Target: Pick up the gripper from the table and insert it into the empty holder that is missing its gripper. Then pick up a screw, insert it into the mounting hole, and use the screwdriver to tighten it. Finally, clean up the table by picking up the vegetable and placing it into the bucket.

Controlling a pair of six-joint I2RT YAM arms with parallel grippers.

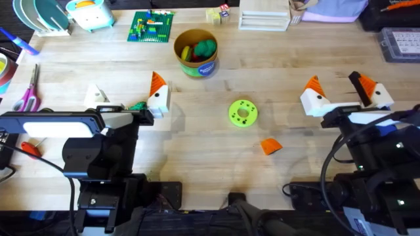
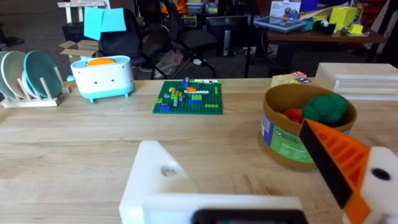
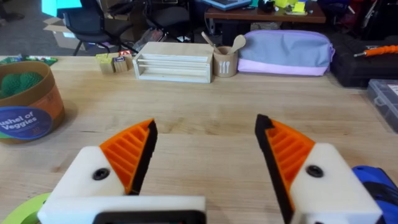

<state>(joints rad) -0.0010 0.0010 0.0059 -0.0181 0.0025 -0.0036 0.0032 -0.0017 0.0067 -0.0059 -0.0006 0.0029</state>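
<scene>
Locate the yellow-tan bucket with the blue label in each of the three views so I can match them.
Overhead: the bucket stands at top centre, beyond the lime-green disc.
Left wrist: it stands at the right, behind the orange fingertip.
Right wrist: it is at the left edge, cut off by the frame.
Shared landmark: the rounded green toy inside it, seen in all three.
</scene>
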